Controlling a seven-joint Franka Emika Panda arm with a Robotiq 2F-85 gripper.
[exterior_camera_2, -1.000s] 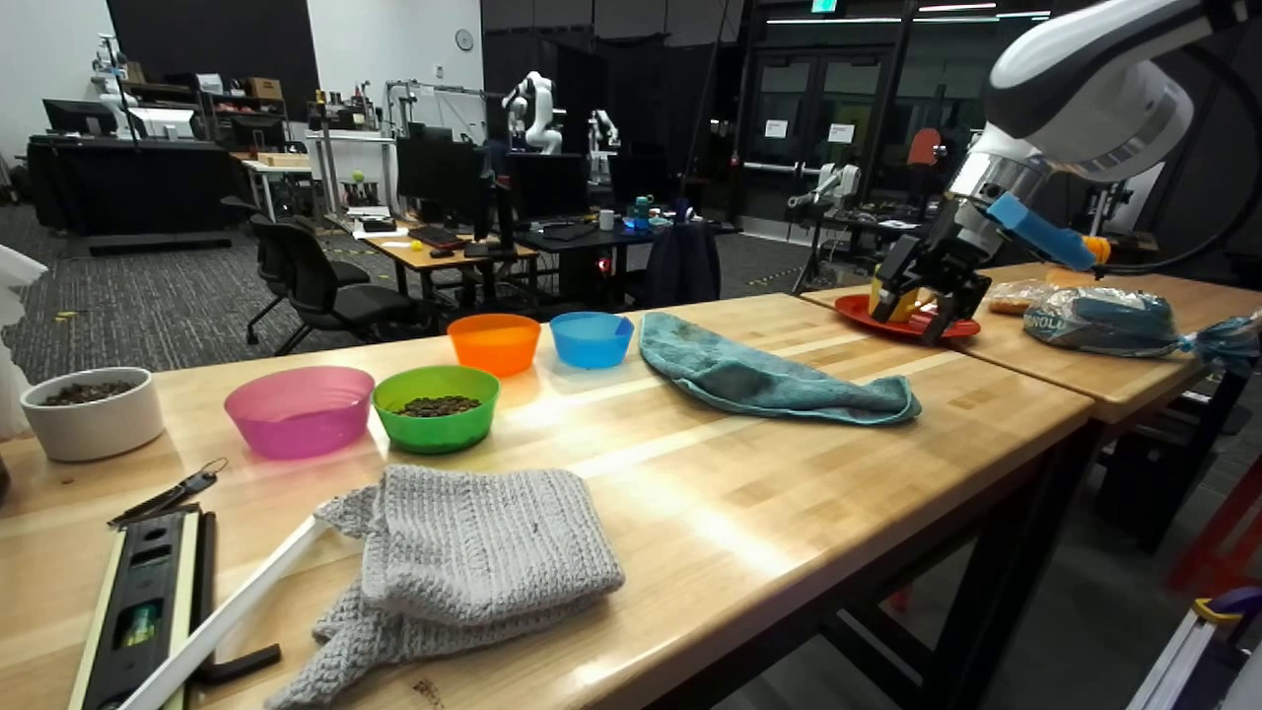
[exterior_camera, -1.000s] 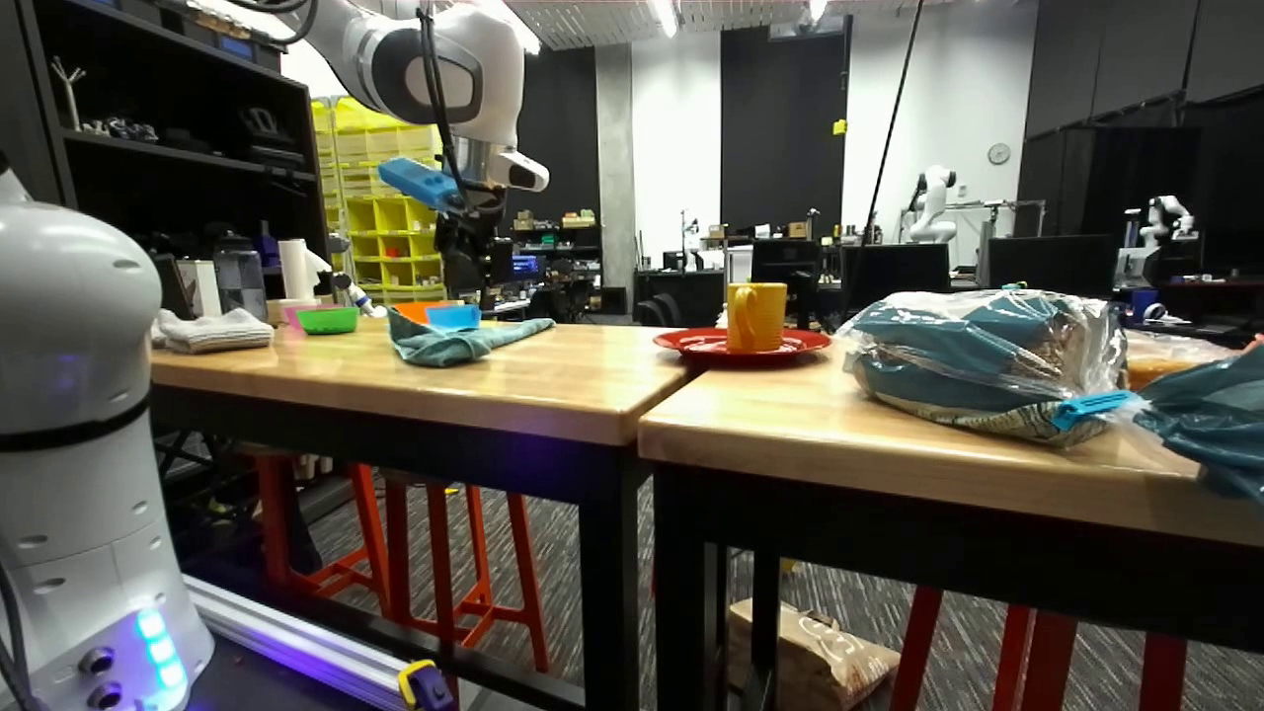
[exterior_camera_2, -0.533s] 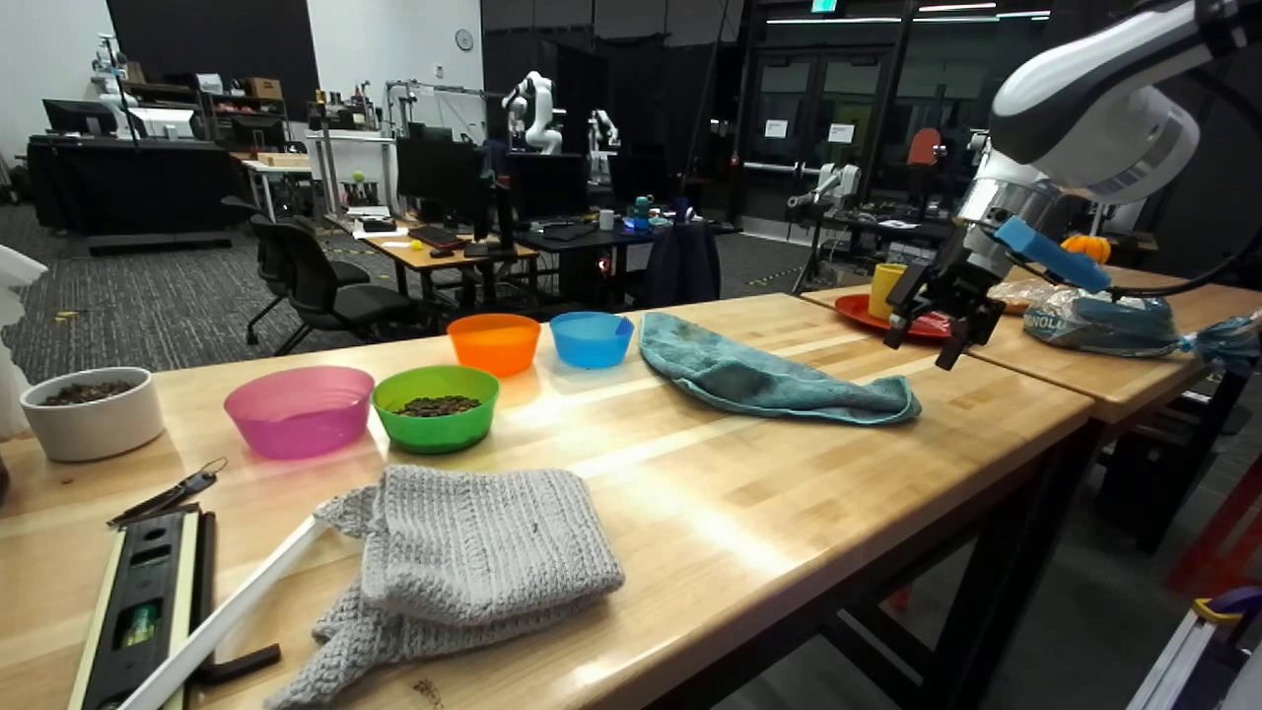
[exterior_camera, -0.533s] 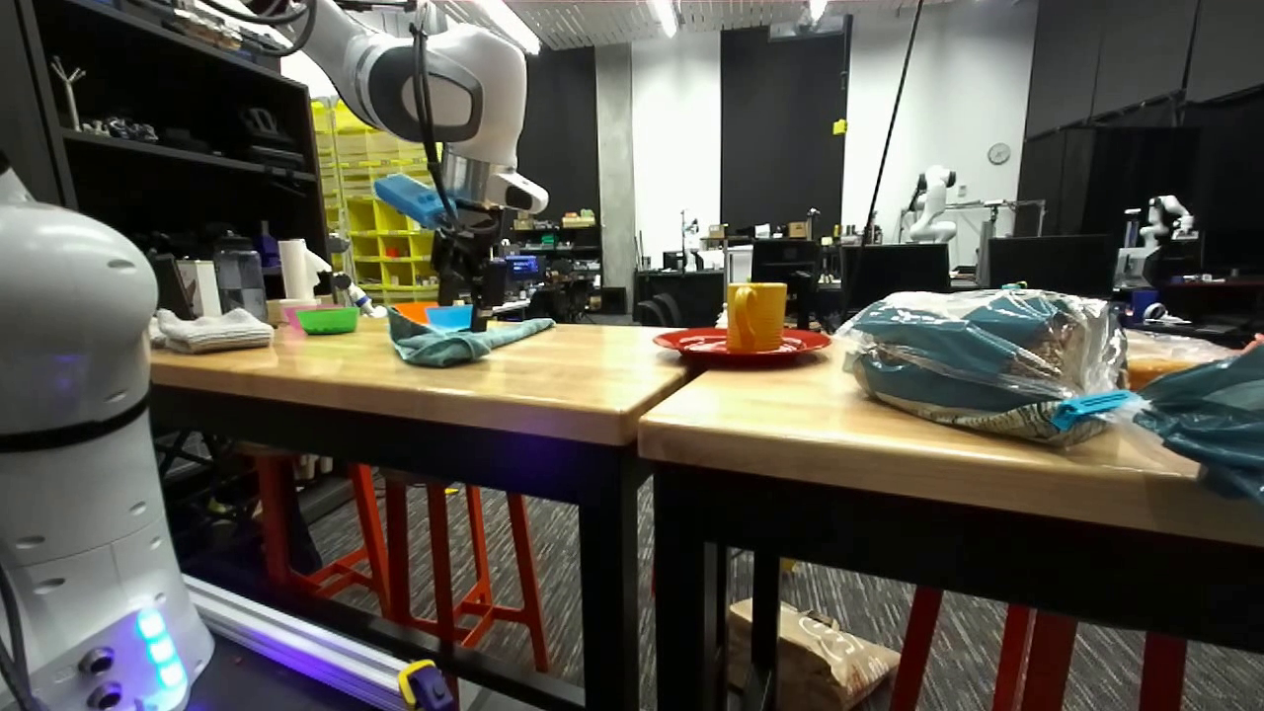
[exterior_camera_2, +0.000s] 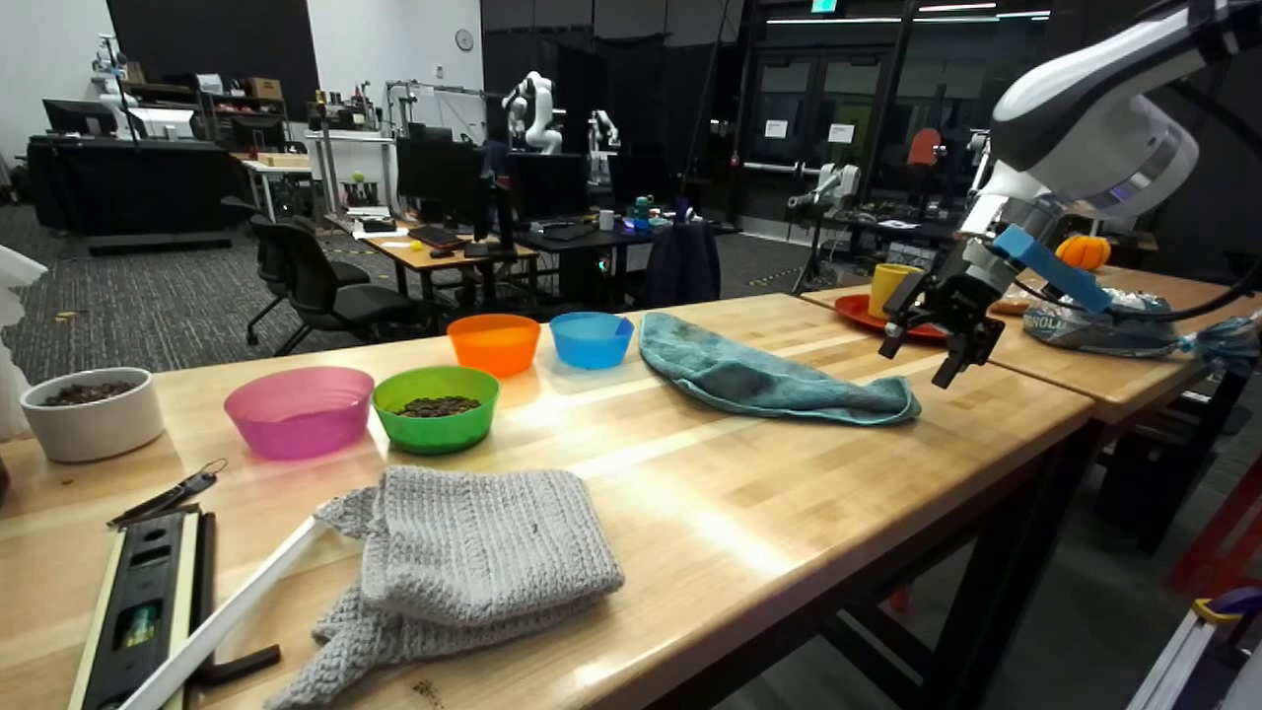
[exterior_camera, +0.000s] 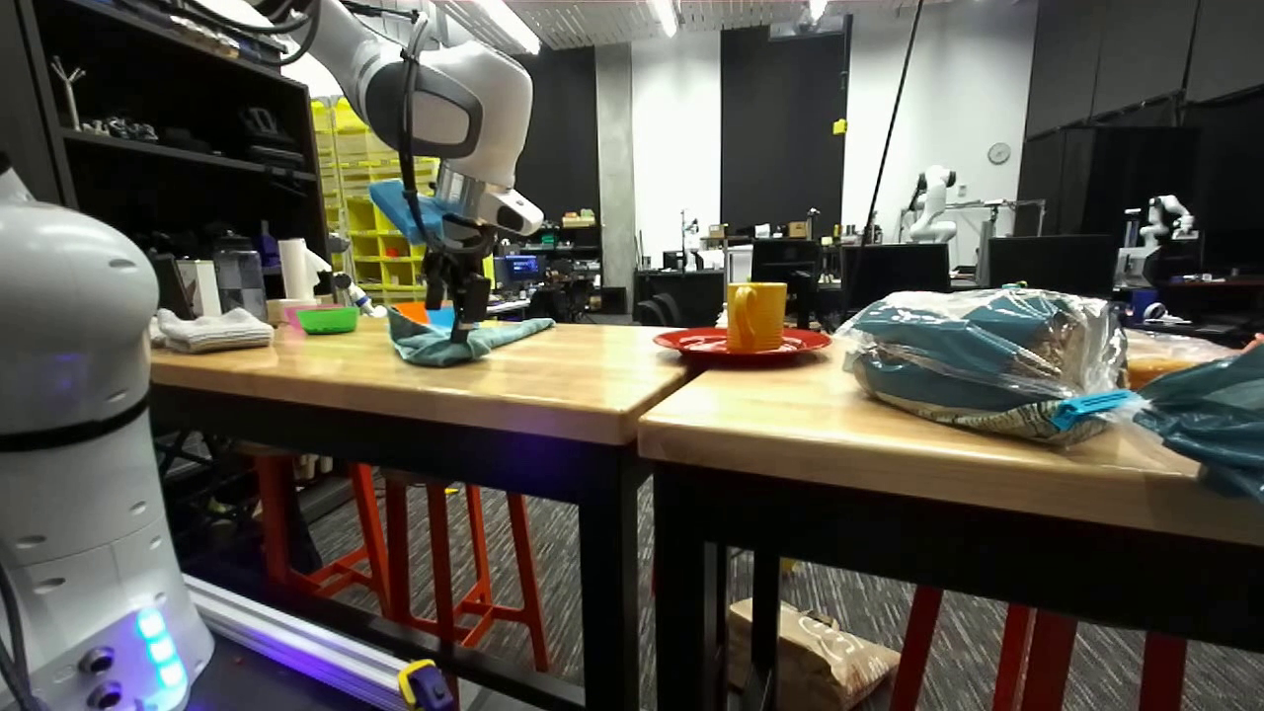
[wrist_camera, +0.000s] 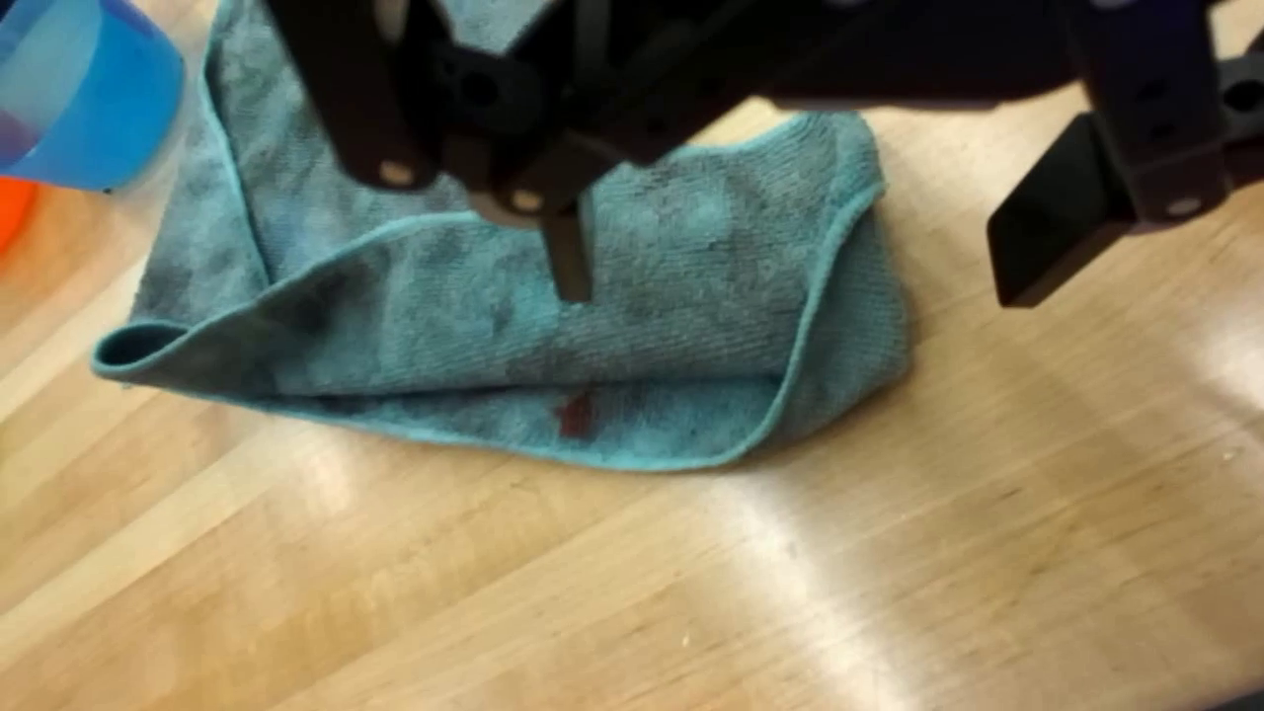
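A wooden surface (exterior_camera_2: pixel 730 483) was seen under the tool (exterior_camera_2: pixel 918 362), which was held at a downward slant, its jaws spread wide and nothing gripped. Just below, a teal cloth (wrist_camera: pixel 425 316) was loosely folded; in the wrist view one jaw was lined up over it, the other over wood, and no contact could be made out. If the jaws were brought together too high, the fabric might be missed; if too low, the wood could be struck. Beyond the cloth's far end from the tool, a blue bowl (exterior_camera_2: pixel 592 342) and an orange bowl (exterior_camera_2: pixel 495 347) could be nudged by dragged fabric. Room for movement was offered from the tool toward the front edge. Farther off, by a second surface's (exterior_camera: pixel 780 420) seam, a red plate (exterior_camera: pixel 691 341) with a yellow mug (exterior_camera: pixel 758 318) was placed, then bagged bread (exterior_camera: pixel 968 346).
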